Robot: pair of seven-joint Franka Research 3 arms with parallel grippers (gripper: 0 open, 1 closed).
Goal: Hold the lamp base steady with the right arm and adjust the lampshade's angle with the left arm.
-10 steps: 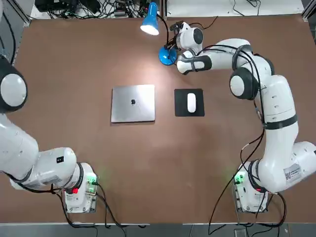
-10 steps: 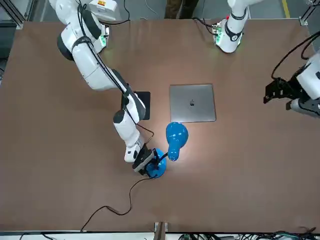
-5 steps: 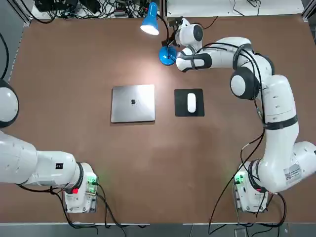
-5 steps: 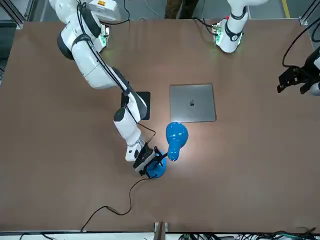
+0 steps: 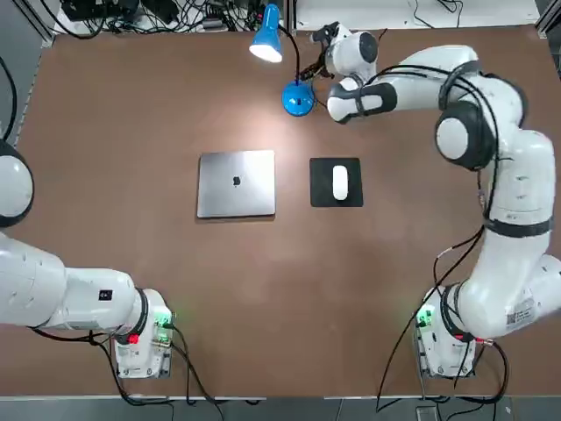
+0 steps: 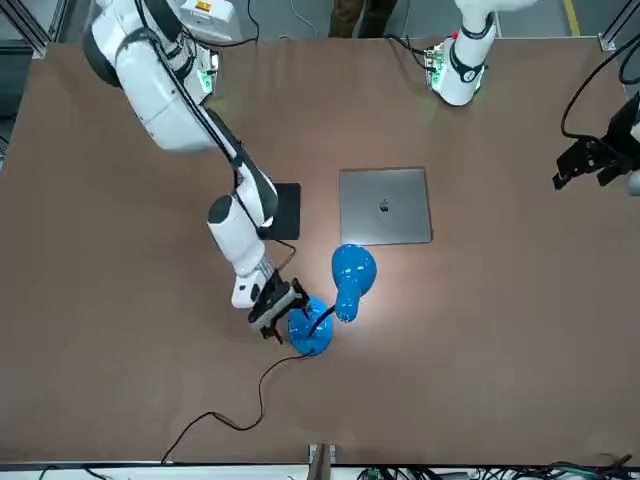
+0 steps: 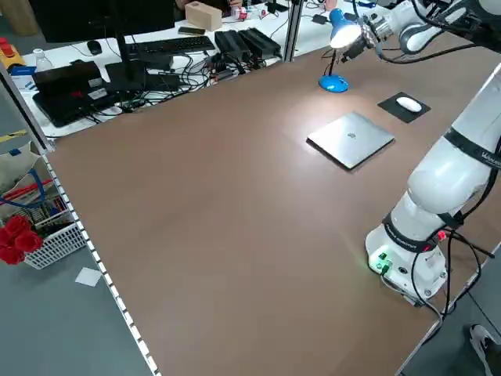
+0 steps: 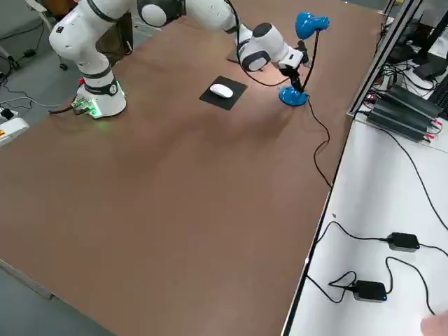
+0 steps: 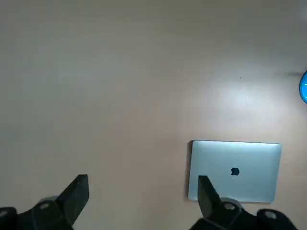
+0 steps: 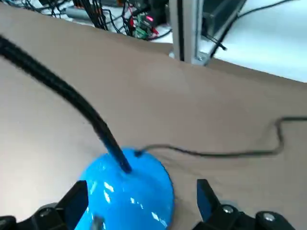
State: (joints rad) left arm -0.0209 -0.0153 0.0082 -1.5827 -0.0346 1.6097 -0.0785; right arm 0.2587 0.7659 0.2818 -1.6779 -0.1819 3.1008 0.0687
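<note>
On a wide brown table [image 5: 289, 307], a glossy blue round lamp base [image 5: 298, 98] stands near the far edge, right of centre as I look out from my robots. A thin black curved neck [image 5: 295, 57] rises from it to a blue cone-shaped lampshade [image 5: 267, 39], lit bright white inside and tipped over the tabletop. My right arm, white and jointed, reaches out to the lamp; its black two-finger claw [image 10: 146, 196] is spread beside the base, with nothing pinched between the fingers. My left arm is folded back at the table's left side, well apart from the lamp, and its black claw [image 9: 146, 191] is spread and holds nothing. Between the arms lie a closed silver metal laptop [image 5: 236, 184] and, to its right, a black rectangular mouse pad [image 5: 321, 194] with a white oval mouse [image 5: 340, 182] on it.
</note>
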